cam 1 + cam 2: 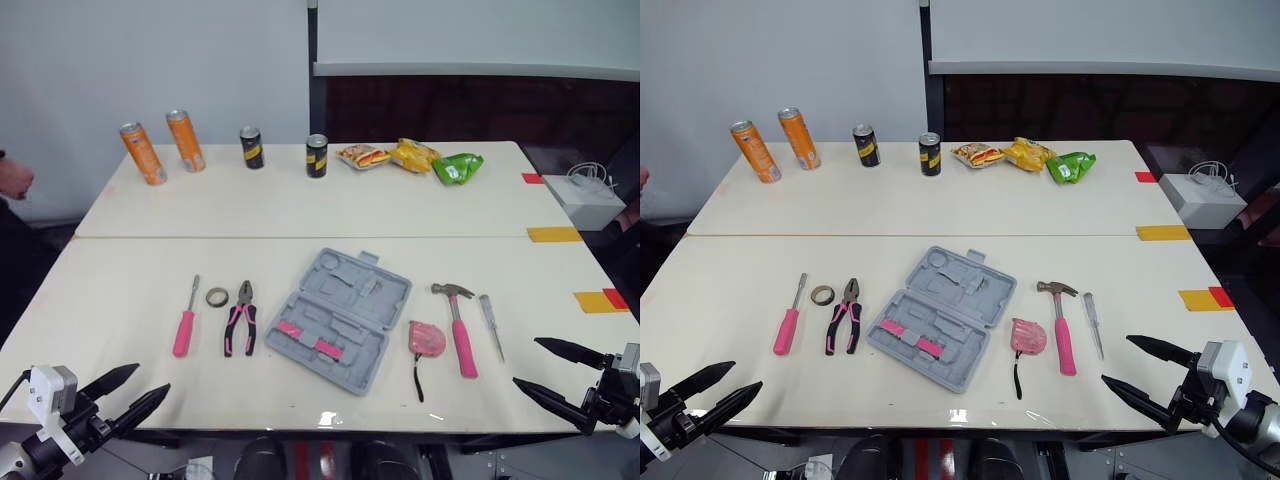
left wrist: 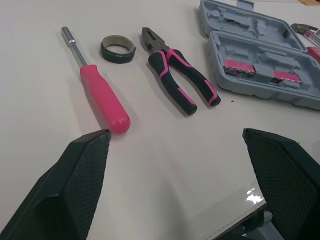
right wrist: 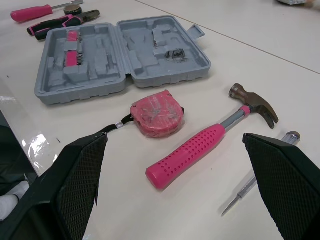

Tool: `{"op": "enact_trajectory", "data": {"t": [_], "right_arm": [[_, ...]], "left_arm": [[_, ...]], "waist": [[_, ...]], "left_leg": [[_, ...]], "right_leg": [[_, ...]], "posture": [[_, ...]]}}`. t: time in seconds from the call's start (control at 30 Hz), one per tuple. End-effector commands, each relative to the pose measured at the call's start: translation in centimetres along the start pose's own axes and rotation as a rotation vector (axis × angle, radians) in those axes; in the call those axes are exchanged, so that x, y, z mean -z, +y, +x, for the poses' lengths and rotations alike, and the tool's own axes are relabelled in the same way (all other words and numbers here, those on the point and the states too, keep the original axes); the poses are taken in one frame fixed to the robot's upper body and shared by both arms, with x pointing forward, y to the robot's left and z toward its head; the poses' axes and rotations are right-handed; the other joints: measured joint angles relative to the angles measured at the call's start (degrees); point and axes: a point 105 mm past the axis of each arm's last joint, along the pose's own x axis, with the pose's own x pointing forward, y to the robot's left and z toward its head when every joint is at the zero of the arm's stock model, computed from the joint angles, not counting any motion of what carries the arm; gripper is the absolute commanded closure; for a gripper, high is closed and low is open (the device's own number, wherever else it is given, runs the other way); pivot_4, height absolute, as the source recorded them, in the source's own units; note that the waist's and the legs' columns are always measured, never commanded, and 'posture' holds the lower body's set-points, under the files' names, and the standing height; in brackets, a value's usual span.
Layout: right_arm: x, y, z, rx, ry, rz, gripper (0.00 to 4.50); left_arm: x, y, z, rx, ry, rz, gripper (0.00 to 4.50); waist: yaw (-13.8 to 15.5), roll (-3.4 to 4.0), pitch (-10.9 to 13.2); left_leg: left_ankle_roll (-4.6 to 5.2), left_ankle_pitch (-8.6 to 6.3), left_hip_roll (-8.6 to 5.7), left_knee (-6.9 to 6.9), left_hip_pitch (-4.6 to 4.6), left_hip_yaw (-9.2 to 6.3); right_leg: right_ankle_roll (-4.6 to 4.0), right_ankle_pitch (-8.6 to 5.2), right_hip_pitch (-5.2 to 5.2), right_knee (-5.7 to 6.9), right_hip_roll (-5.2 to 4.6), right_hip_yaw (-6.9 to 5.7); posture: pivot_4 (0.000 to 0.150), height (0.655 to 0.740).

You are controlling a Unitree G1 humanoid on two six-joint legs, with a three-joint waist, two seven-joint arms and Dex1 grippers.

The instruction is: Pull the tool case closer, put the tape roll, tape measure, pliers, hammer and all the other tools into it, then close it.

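The grey tool case (image 1: 338, 318) lies open in the middle of the near table. Left of it rest the pink-and-black pliers (image 1: 241, 319), the small tape roll (image 1: 217, 297) and a pink-handled driver (image 1: 185, 320). To its right are the pink tape measure (image 1: 427, 340), the pink-handled hammer (image 1: 460, 328) and a thin clear-handled screwdriver (image 1: 491, 325). My left gripper (image 1: 132, 392) hovers open at the table's near left edge, short of the driver. Open too, my right gripper (image 1: 558, 372) hangs at the near right edge, beyond the screwdriver.
The far table (image 1: 280, 200) carries two orange cans (image 1: 165, 145), two dark cans (image 1: 285, 151) and snack bags (image 1: 412, 159). A white box (image 1: 584, 200) sits off the right side. Yellow and red tape marks (image 1: 597, 300) line the right edge. A person's hand (image 1: 12, 180) shows far left.
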Motion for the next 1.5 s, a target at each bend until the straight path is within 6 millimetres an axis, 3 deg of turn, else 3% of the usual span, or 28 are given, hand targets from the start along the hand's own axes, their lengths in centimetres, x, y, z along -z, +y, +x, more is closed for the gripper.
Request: {"op": "enact_trajectory", "data": {"t": [0.03, 0.17, 0.27, 0.37, 0.5, 0.67, 0.7, 0.8, 1.1, 1.5], "right_arm": [[-1.5, 0.0, 0.6, 0.024, -0.057, -0.041, 0.0], [-3.0, 0.9, 4.0, 0.068, -0.104, -0.058, 0.0], [-4.1, 1.5, 6.0, 0.106, -0.12, -0.049, 0.0], [-5.1, 1.5, 7.8, 0.211, -0.069, -0.083, 0.0], [-6.5, 4.1, 10.4, 0.083, -0.074, 0.053, 0.0], [-5.8, 4.9, 12.1, 0.103, 0.023, 0.055, 0.0], [-5.2, 5.2, 12.4, 0.086, 0.063, 0.059, 0.52], [-4.0, 5.3, 13.2, 0.103, 0.138, 0.08, 1.54], [-2.9, 4.9, 16.8, 0.148, 0.303, 0.013, 4.48], [-3.1, 5.0, 17.4, 0.131, 0.397, -0.024, 4.48]], "left_arm": [[-1.2, 0.3, 0.5, 0.01, -0.008, 0.046, 0.02], [-4.8, -0.4, 3.5, 0.074, -0.084, 0.133, 0.02], [-6.4, -0.2, 5.3, 0.082, -0.056, 0.181, 0.02], [-8.1, -0.7, 7.2, 0.224, -0.002, 0.19, 0.02], [-10.4, -0.7, 10.6, 0.349, 0.063, 0.283, 0.02], [-11.6, -0.8, 15.5, 0.456, 0.124, 0.339, 0.02], [-11.4, -1.0, 16.8, 0.487, 0.156, 0.353, 0.57], [-10.8, -1.2, 19.5, 0.549, 0.243, 0.405, 1.55], [-10.2, -1.1, 23.4, 0.591, 0.393, 0.594, 4.49], [-9.6, -2.5, 26.2, 0.537, 0.413, 0.719, 4.49]], "waist": [[0.0, 0.0, 0.0], [0.61, 0.03, -0.01], [0.6, 0.07, -0.06], [0.59, 0.05, -0.06], [0.4, 0.13, -0.11], [0.21, 0.27, -0.21], [0.08, 0.3, -0.23], [-0.05, 0.28, -0.25], [0.06, 0.26, -0.24], [1.12, 0.22, -0.21]], "left_leg": [[0.0, 0.0, 0.0, 0.0, 0.0, 0.0], [0.01, 0.05, 0.02, 0.01, 0.09, -0.08], [-0.07, 0.12, 0.02, 0.04, 0.22, -0.04], [-0.09, 0.12, 0.0, 0.04, 0.21, -0.04], [-0.11, 0.14, -0.06, 0.04, 0.22, -0.01], [-0.21, 0.21, -0.08, 0.08, 0.18, 0.02], [-0.21, 0.22, -0.1, 0.08, 0.13, 0.02], [-0.04, 0.33, -0.12, 0.11, 0.03, 0.0], [-0.47, 0.38, -0.13, 0.11, -0.03, -0.14], [-0.32, 0.46, -0.15, 0.14, -0.08, -0.19]], "right_leg": [[0.0, 0.0, 0.0, 0.0, 0.0, 0.0], [-0.05, 0.03, 0.01, 0.18, 0.03, -0.06], [-0.07, 0.04, 0.08, 0.27, 0.01, -0.01], [-0.06, 0.04, 0.04, 0.36, 0.01, 0.01], [-0.41, 0.24, -0.03, 0.49, -0.01, 0.07], [-0.46, 0.3, -0.06, 0.57, -0.03, 0.11], [-0.46, 0.29, -0.09, 0.57, -0.04, 0.12], [-0.44, 0.3, -0.15, 0.58, -0.04, 0.15], [-0.42, 0.35, -0.19, 0.67, -0.03, 0.11], [-0.41, 0.39, -0.18, 0.73, -0.07, 0.07]], "posture": [[0.15, 0.74], [0.15, 0.74], [0.15, 0.74], [0.15, 0.74], [0.15, 0.74], [0.15, 0.74], [0.15, 0.74], [0.15, 0.74], [0.15, 0.74], [0.15, 0.74]]}}
